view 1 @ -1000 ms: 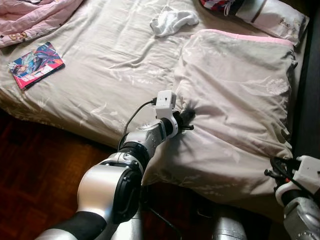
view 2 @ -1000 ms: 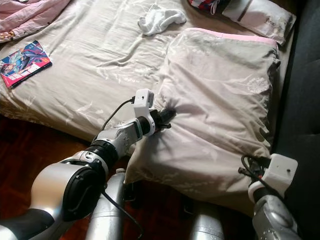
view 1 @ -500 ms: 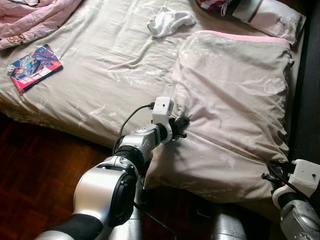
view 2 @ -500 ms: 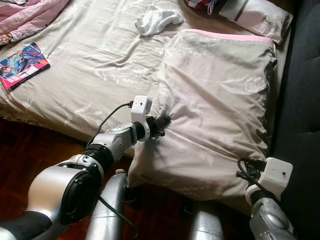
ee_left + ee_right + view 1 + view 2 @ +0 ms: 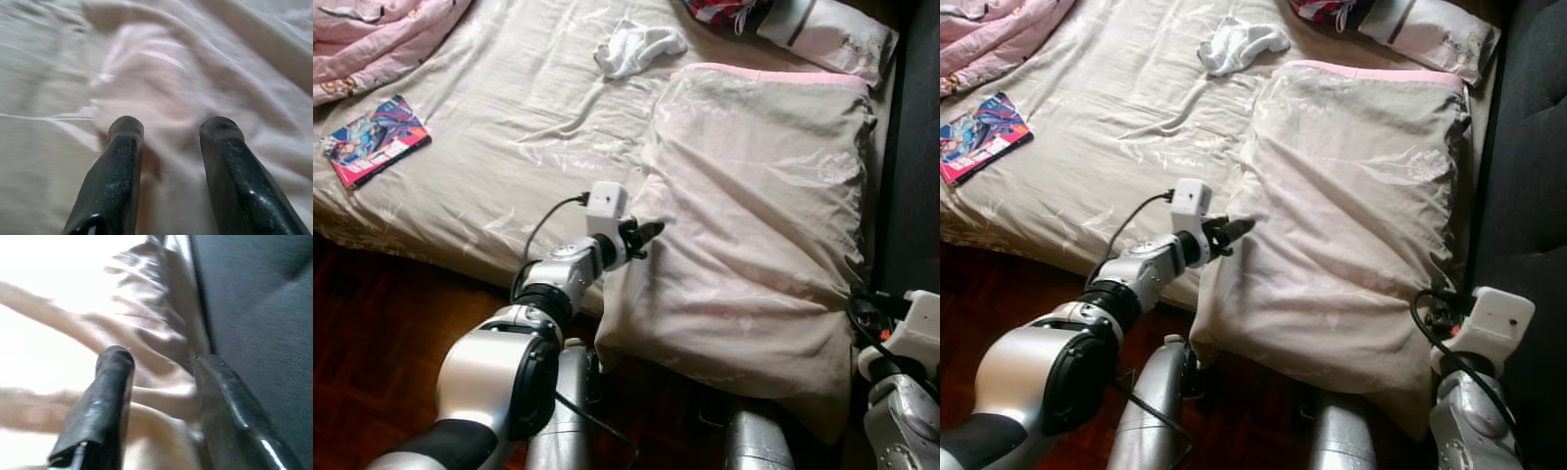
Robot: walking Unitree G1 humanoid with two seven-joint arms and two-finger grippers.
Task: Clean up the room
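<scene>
A big beige pillow (image 5: 754,215) with a pink far edge lies on the bed (image 5: 509,127), its near end hanging over the bed's side. My left gripper (image 5: 646,232) is at the pillow's left edge. In the left wrist view the left gripper (image 5: 171,129) is open, with pillow fabric just past its fingertips and nothing clamped. My right arm (image 5: 906,338) is low at the pillow's right near corner. The right gripper (image 5: 156,362) is open over creased pillow cloth, next to a dark panel (image 5: 254,293).
A crumpled white cloth (image 5: 636,47) lies on the sheet beyond the pillow. A colourful book (image 5: 374,140) sits near the bed's left edge, below a pink blanket (image 5: 372,29). A white bag (image 5: 827,29) and a red patterned item (image 5: 720,10) lie at the far right. Dark wooden floor (image 5: 372,333) runs beside the bed.
My left gripper was buried in a fold at the pillow's left edge; now its fingers stand free of the cloth and the fold has smoothed out. The camera has shifted slightly.
</scene>
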